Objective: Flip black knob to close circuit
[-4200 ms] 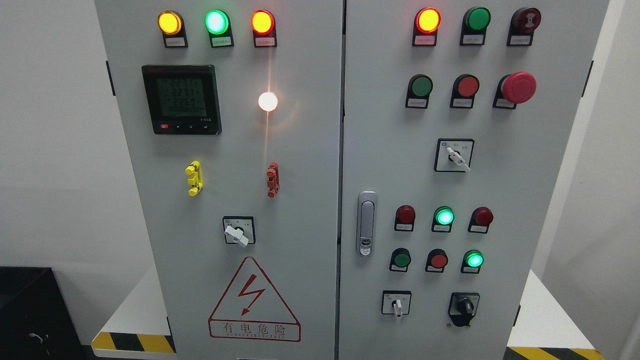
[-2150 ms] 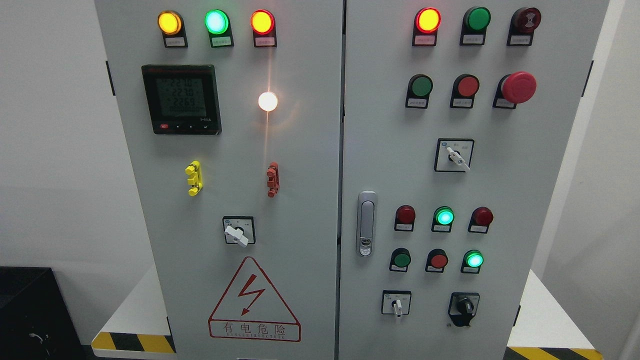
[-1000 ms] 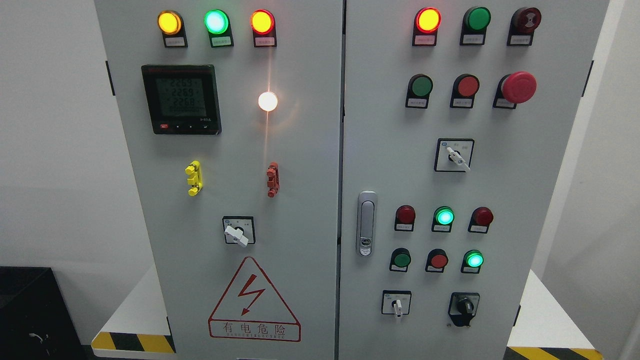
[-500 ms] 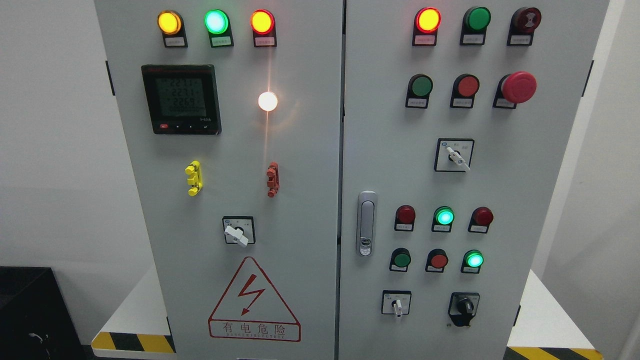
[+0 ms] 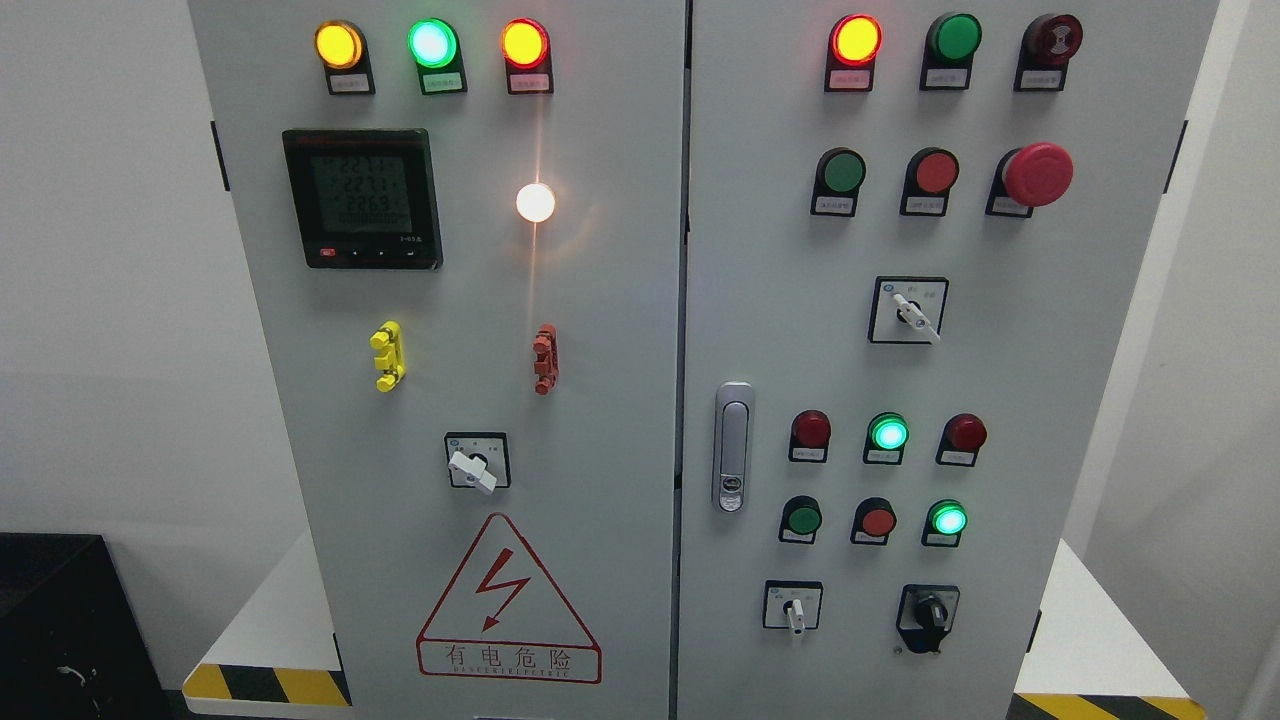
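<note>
Two grey doors are making up the front of the electrical cabinet [image 5: 600,400], and no robot hand is showing anywhere, so whether either hand is released or clenched cannot be told. The black knob [image 5: 929,612] is sitting on the right door at about 5 o'clock from the picture's centre, its grip standing roughly upright on a black base. At 9 o'clock from it, a small white selector switch [image 5: 794,610] is pointing downward. Just above, at 12 o'clock from the knob, a green lamp [image 5: 947,519] is glowing, with a red button [image 5: 877,521] beside it. The silver door handle [image 5: 733,447] is standing upright near the seam. On the left door, a digital meter [image 5: 363,197] is showing figures at 10 o'clock, and a red warning triangle [image 5: 508,602] is sitting at 7 o'clock.
</note>
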